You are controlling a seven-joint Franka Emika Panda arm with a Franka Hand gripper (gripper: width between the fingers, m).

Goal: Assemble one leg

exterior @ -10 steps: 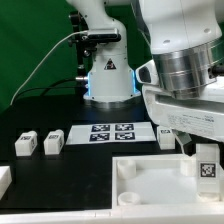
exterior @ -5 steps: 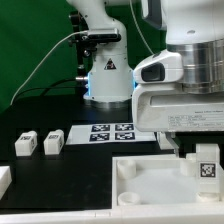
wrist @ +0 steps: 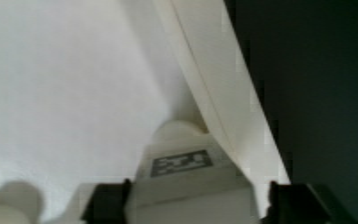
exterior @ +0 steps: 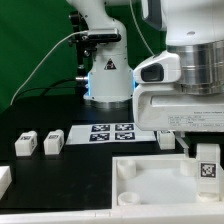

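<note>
The leg point(exterior: 207, 165), a small white block with a black-and-white tag, stands upright at the near corner of the large white tray-like piece point(exterior: 150, 185), on the exterior view's right. My gripper point(exterior: 198, 152) comes down from above and is closing on it. In the wrist view the leg point(wrist: 190, 165) fills the gap between my two dark fingers point(wrist: 108, 203), with its tag facing the camera and the tray's raised rim point(wrist: 220, 90) running beside it. Whether the leg's foot touches the tray is hidden.
Two more white leg blocks point(exterior: 25, 144) point(exterior: 53, 143) stand on the black table at the exterior view's left, and another point(exterior: 166, 138) sits behind my hand. The marker board point(exterior: 112, 132) lies mid-table. The arm's base point(exterior: 108, 75) is behind it. A white part point(exterior: 4, 180) is at the left edge.
A second ago my hand sat tilted; it has since turned square above the tray corner. The leg stays in about the same spot. My fingers have closed in on the leg over the last half second.
</note>
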